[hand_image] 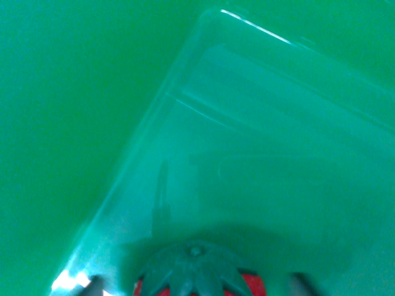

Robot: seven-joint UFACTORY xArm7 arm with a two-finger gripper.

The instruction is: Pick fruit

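pincer (196, 285): only two dark finger tips show at the bottom frame edge, one on the wrist view's left, one on the right; the strawberry sits between them. A gap shows between each tip and the fruit, so it is not clenched on it; cannot tell if closing on it or released.
fingertips (300, 283): right tip is a dark grey stub, well apart from the fruit's red side; left tip is just beside a bright white glare patch.
strawberry (199, 274): red body with a dark green star-shaped leaf cap facing the camera, cut off by the bottom frame edge. It lies over the near part of the container; it rests on the floor.
container (185, 74): clear plastic box, seen at an angle, everything tinted green. Its left wall runs diagonally from near the strawberry's lower left up to a rounded corner at top centre; the far rim runs from that corner down toward the right frame edge, with a white highlight on it.
container floor: bare beyond the strawberry, up to the far rim; faint dark reflections on it.
open room: wide empty span inside the box beyond and right of the strawberry; left wall is the closest edge.
desk (62, 111): plain green surface outside the left wall, and a strip past the far rim.
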